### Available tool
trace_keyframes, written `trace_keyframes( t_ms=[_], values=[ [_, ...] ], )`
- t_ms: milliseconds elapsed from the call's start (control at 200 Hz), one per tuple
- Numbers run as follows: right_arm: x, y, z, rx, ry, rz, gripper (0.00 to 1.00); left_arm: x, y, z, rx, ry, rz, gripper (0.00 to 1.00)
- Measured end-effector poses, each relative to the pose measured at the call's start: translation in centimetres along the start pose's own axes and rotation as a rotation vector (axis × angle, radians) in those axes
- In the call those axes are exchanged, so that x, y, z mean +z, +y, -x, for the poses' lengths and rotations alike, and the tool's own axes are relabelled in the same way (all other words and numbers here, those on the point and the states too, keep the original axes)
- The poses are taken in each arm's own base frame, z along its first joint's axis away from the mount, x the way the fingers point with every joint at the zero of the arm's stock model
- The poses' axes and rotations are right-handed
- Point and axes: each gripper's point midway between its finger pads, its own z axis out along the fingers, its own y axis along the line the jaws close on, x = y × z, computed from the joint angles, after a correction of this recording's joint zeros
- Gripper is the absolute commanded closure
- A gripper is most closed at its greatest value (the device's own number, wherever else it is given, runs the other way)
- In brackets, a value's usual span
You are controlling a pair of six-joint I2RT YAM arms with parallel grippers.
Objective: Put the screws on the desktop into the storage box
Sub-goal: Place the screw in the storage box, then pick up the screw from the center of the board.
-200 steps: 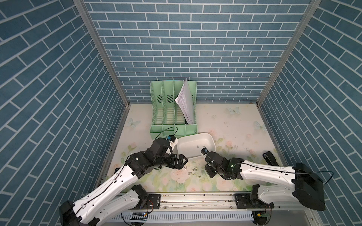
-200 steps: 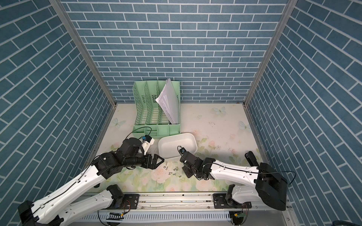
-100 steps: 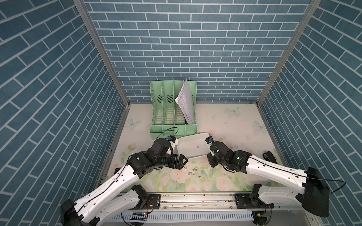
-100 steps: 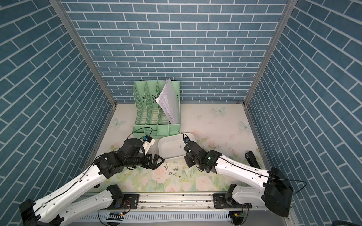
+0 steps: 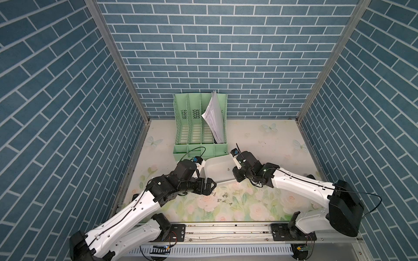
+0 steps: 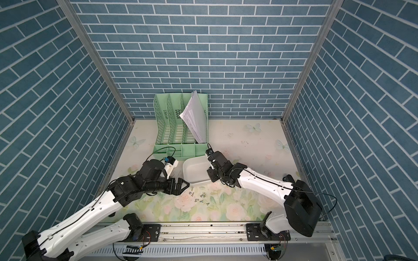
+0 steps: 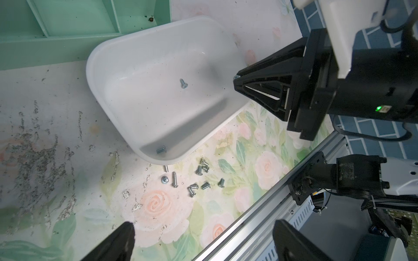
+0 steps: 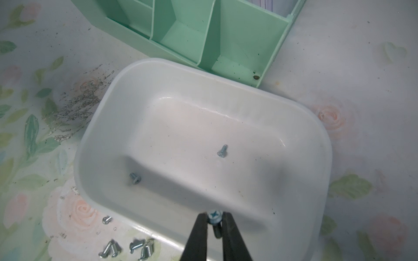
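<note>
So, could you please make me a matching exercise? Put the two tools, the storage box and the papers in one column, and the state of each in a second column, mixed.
Column one
1. left tool
2. right tool
3. storage box
4. papers

Column two
a. two screws lie inside it
b. open, holding nothing
c. leaning in the green file organiser
d. shut on one screw, at the box's edge

Pairs: 1-b, 2-d, 3-a, 4-c
</note>
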Motion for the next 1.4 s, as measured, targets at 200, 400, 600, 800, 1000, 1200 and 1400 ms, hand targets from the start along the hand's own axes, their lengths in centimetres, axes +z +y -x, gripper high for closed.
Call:
trace_keyframes(
  t_ms=[200, 400, 600, 800, 1000, 1200, 1400],
  values=[
    [0.3, -0.6, 0.9, -0.005, -0.021, -0.003, 0.64, 0.1, 0.1, -0.1, -0.001, 0.004, 0.004, 0.00],
    [0.2, -1.0, 1.2, -0.001, -0.029, -0.008, 0.57, 0.1, 0.2, -0.2, -0.001, 0.004, 0.004, 0.00],
    [-1.4, -0.9, 1.9, 0.004, -0.070, 0.009, 0.48, 0.3, 0.4, -0.2, -0.003, 0.010, 0.015, 0.00],
    [-4.1, -0.5, 1.7, 0.009, -0.115, 0.056, 0.42, 1.0, 1.2, -0.3, -0.010, 0.024, 0.060, 0.00],
    [-6.8, 0.3, 0.3, 0.019, -0.132, 0.137, 0.32, 1.7, 3.0, -0.8, -0.023, 0.053, 0.152, 0.00],
    [-7.9, 0.9, -2.5, 0.055, -0.086, 0.201, 0.24, 2.3, 4.0, -0.9, -0.038, 0.063, 0.207, 0.00],
    [-8.6, 1.1, -4.9, 0.086, -0.047, 0.235, 0.09, 4.0, 5.1, -2.3, -0.033, 0.112, 0.289, 0.03]
  ],
)
